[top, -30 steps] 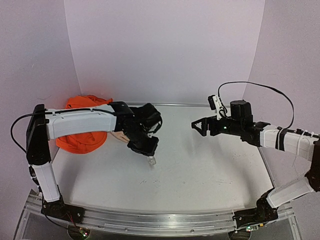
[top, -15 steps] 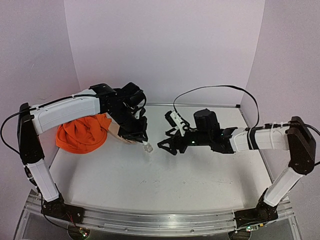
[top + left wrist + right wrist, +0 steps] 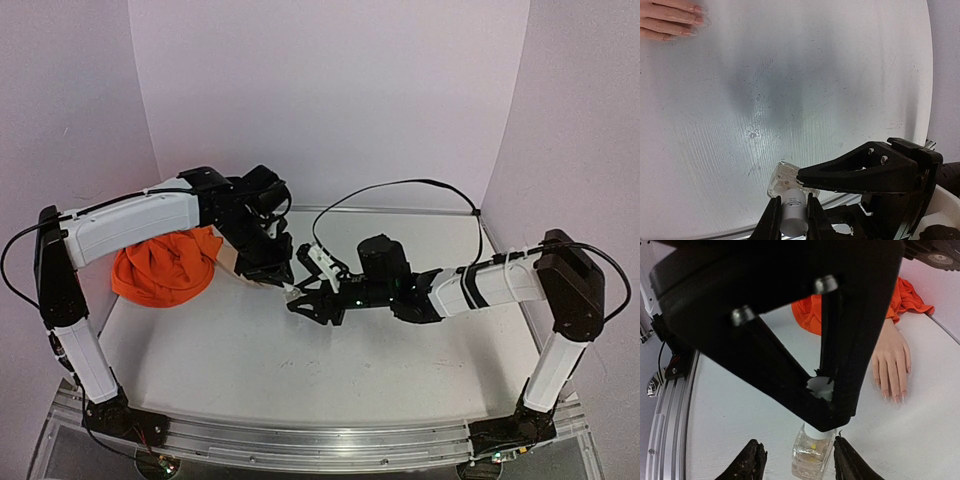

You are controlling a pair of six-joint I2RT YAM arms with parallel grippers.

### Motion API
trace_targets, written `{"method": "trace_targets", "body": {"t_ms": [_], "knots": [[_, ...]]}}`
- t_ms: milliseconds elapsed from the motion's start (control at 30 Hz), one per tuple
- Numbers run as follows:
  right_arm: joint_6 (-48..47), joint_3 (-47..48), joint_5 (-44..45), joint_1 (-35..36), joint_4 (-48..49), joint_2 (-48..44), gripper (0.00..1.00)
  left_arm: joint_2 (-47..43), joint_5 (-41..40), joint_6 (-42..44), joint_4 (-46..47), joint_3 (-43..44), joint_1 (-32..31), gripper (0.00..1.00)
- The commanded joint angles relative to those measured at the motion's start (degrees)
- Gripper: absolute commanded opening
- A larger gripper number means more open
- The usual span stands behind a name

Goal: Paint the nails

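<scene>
A small clear bottle (image 3: 294, 292) hangs just above the table, and my left gripper (image 3: 284, 280) is shut on its white cap (image 3: 793, 212). My right gripper (image 3: 302, 303) reaches in from the right. It is open, with its jaws either side of the glass body (image 3: 812, 456): the right finger touches the glass and the left one stands apart. The pale mannequin hand (image 3: 892, 360) lies flat behind, its nails (image 3: 893, 398) pointing toward the bottle. Its orange sleeve (image 3: 165, 265) is bunched at the left. In the top view my left arm covers most of the hand.
The white table (image 3: 380, 370) ends in an aluminium rail (image 3: 320, 445) at the near edge. Lilac walls (image 3: 330, 90) close in the back and both sides. A black cable (image 3: 400, 185) loops above my right arm.
My right arm has swung left across the table to the bottle, and its jaws have narrowed around the glass. My left arm carried the bottle back toward the hand, then held still.
</scene>
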Motion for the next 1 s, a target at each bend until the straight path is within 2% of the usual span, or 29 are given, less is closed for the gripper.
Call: {"method": "trace_targets", "body": {"t_ms": [0, 167, 333, 433, 533, 667, 733, 767, 833, 867, 967], "knots": [[1.31, 1.33, 1.07, 0.61, 7.64, 0.57, 0.45, -3.21, 0.44, -0.7, 0.51, 1.44, 0.54, 0.0], [1.77, 2.51, 1.59, 0.86, 8.1, 2.13, 0.39, -3.23, 0.63, -0.98, 0.56, 1.85, 0.65, 0.0], [2.13, 2.25, 4.7, 0.95, 8.66, 2.42, 0.45, -3.47, 0.46, -1.35, 0.56, 1.87, 0.78, 0.0], [2.33, 2.31, 4.95, 0.95, 8.82, 2.63, 0.44, -3.7, 0.18, -1.44, 0.59, 1.94, 0.87, 0.0], [3.32, 2.77, 4.41, 0.94, 9.44, 3.17, 0.37, -3.75, 0.39, -1.45, 0.63, 1.94, 1.0, 0.0], [5.41, 3.07, 5.57, 0.95, 10.59, 3.88, 0.2, -4.0, 0.64, -1.32, 0.67, 2.12, 1.17, 0.0], [6.39, 2.79, 6.26, 0.95, 11.32, 3.71, 0.17, -4.33, 0.7, -1.16, 0.65, 2.11, 1.39, 0.0], [6.62, 2.5, 6.53, 0.95, 11.75, 3.59, 0.2, -4.51, 0.64, -1.12, 0.71, 2.13, 1.5, 0.0], [6.9, 2.46, 7.14, 0.95, 12.07, 3.46, 0.37, -4.87, 0.55, -1.04, 0.68, 2.2, 1.6, 0.0], [7.05, 2.46, 7.46, 0.95, 12.12, 3.44, 0.4, -5.06, 0.6, -1.04, 0.72, 2.22, 1.61, 0.0], [6.93, 2.69, 7.74, 0.91, 12.16, 3.71, 0.41, -5.23, 0.78, -0.99, 0.68, 2.05, 1.7, 0.0]]}}
